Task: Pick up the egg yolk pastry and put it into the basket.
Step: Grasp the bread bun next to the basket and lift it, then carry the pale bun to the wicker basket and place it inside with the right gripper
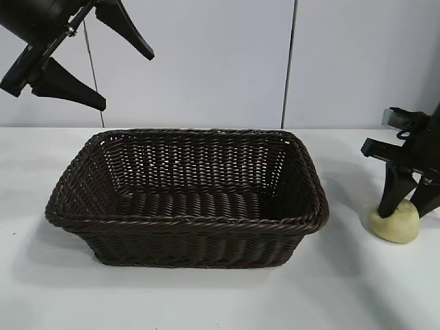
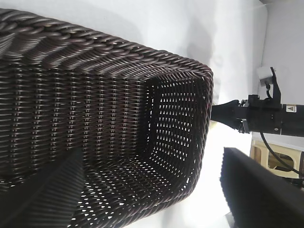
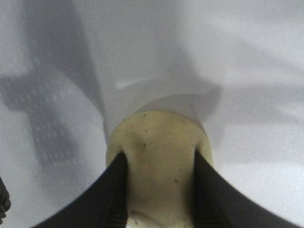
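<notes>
The egg yolk pastry (image 1: 394, 222) is being gripped on the white table (image 1: 206, 295), well to the right of the basket (image 1: 185, 196) in the exterior view. It is being pinched between the two black fingers (image 3: 111, 194) of the right gripper (image 1: 410, 199), which are pressed against its opposite sides while it is sitting on the surface. The left gripper (image 1: 103, 65) is being held high above the basket's far left corner, its fingers (image 1: 72, 86) spread apart and nothing being carried. The basket is standing upright in the table's middle.
</notes>
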Tool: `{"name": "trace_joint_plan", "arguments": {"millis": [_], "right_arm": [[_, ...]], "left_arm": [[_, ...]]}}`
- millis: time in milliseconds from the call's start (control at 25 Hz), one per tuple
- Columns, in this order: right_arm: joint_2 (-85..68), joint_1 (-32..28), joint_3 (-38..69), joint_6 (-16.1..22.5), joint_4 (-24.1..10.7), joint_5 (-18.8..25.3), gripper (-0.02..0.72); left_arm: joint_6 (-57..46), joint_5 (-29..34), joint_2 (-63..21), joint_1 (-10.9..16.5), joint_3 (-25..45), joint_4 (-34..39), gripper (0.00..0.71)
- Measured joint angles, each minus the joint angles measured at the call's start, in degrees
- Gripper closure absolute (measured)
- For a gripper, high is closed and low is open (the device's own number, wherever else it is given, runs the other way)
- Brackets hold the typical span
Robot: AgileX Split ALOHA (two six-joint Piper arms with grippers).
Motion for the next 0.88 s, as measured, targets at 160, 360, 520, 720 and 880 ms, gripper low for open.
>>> {"name": "trace_joint_plan", "arguments": {"millis": [160,360,520,720,880], "right_arm": [[-1.4,0.0,-5.1,-0.2,2.3,4.5,0.661],[-5.1,0.0,-10.8,-0.6,3.8,9.6,0.661],[-8.0,0.0,-13.9,-0.6,3.9,12.3,0.661],[-9.9,0.0,-14.7,-0.6,5.7,12.7,0.662],[-9.9,1.2,-14.7,-0.6,6.4,12.7,0.663]], "left_arm": [[0.0,0.0,0.0,0.0,0.0,0.1,0.136],[0.0,0.3,0.0,0.0,0.0,0.1,0.136],[0.0,0.3,0.0,0.0,0.0,0.1,0.136],[0.0,0.3,0.0,0.0,0.0,0.1,0.136],[0.0,0.3,0.0,0.0,0.0,0.1,0.136]]}}
